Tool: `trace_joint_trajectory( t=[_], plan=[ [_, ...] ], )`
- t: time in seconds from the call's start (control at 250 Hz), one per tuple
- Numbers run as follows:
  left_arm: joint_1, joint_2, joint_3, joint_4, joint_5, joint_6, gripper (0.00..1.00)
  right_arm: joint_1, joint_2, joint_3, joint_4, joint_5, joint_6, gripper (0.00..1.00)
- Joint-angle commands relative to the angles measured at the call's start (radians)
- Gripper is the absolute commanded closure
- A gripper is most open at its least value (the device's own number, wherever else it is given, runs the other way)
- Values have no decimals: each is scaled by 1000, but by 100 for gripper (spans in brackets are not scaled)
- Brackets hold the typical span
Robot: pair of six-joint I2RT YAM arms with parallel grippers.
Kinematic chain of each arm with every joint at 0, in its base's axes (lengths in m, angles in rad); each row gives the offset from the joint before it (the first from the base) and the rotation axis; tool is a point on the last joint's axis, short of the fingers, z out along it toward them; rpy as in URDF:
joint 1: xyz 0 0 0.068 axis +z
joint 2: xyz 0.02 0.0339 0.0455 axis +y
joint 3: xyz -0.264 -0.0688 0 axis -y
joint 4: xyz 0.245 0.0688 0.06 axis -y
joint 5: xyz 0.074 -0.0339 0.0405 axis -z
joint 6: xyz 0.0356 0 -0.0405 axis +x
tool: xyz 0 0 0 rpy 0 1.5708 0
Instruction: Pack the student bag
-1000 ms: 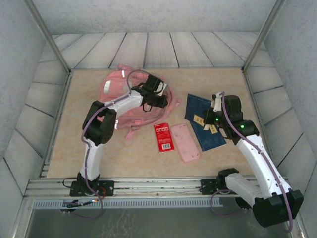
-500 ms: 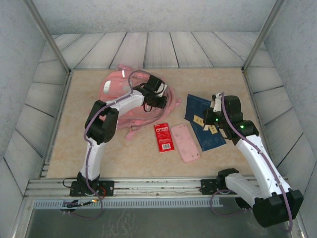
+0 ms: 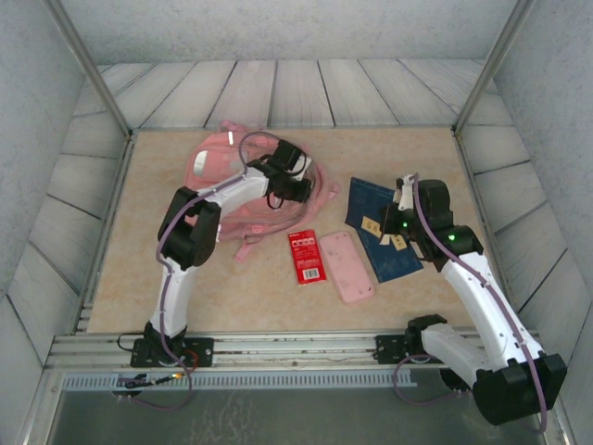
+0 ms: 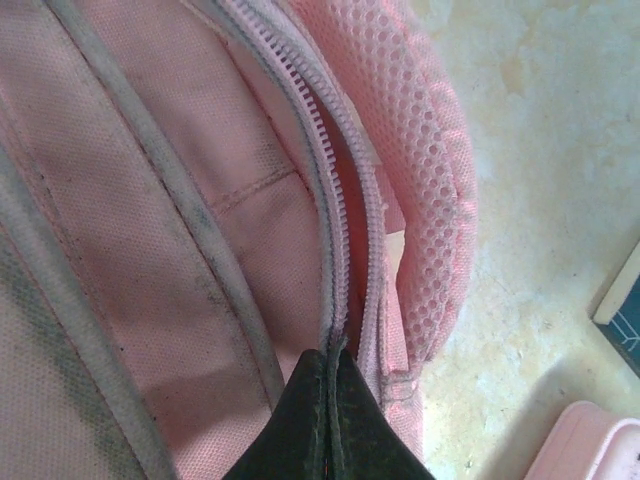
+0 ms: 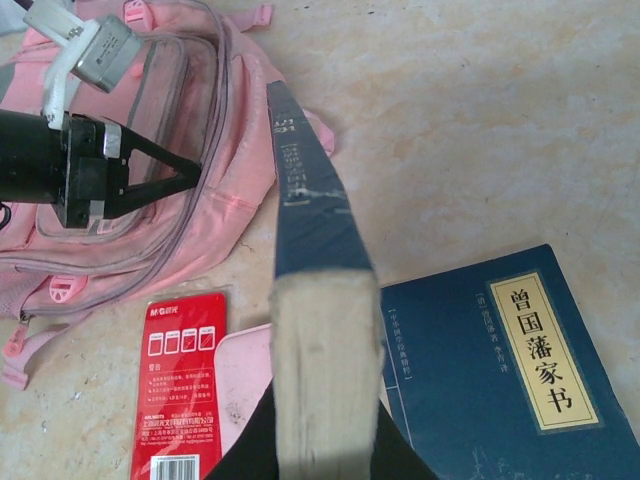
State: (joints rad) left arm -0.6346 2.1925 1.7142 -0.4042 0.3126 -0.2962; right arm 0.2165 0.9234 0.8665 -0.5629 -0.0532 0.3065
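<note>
— Pink fabric comes first. Where is the student bag (image 3: pixel 211 165) found?
— It is laid flat toward the far left corner of the tabletop (image 3: pixel 232 287). Its zip (image 4: pixel 345 220) is seen partly parted, so a narrow slit is shown beside the mesh-padded edge.
— What is being done to it?
— The left gripper (image 4: pixel 330 352) is set at the end of that slit, its fingers pressed tightly together where the two rows of teeth meet. Whether the pull tab is pinched between them cannot be told, as that spot is hidden by the fingertips.
— Which step is judged to be in hand?
— The opening of the main compartment, it would seem. The gap looks too narrow for anything to be passed through.
— What is held ready?
— A dark blue book (image 5: pixel 305 210) is clamped on edge, spine uppermost, by the right gripper (image 5: pixel 322 445). It is raised above a second book (image 5: pixel 500 350) lying near the right edge. A red packet (image 3: pixel 307 257) and a pencil case (image 3: pixel 347 266) are laid side by side between the bag and the books, nearer the front edge.
— What is called for next?
— The zip would need to be drawn further along its track, without the soft fabric being bunched, until a mouth wide enough for the book is made. Only then could the book be carried across.
</note>
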Motion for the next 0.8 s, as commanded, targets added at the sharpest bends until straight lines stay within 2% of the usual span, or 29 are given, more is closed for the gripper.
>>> trace_joint_trajectory(
  t=[0.0, 0.216, 0.428, 0.795],
  plan=[
    [10, -36, 24, -3, 54, -15, 100, -2, -21, -4, 28, -10, 4, 100],
    [34, -99, 26, 6, 116, -46, 100, -2, -22, -8, 30, -18, 3, 100],
    [67, -185, 20, -8, 163, -70, 100, -2, 11, -9, 32, -91, 10, 100],
    [92, -348, -6, -52, 248, -87, 100, -2, 132, 49, 102, -409, 106, 100]
  ],
)
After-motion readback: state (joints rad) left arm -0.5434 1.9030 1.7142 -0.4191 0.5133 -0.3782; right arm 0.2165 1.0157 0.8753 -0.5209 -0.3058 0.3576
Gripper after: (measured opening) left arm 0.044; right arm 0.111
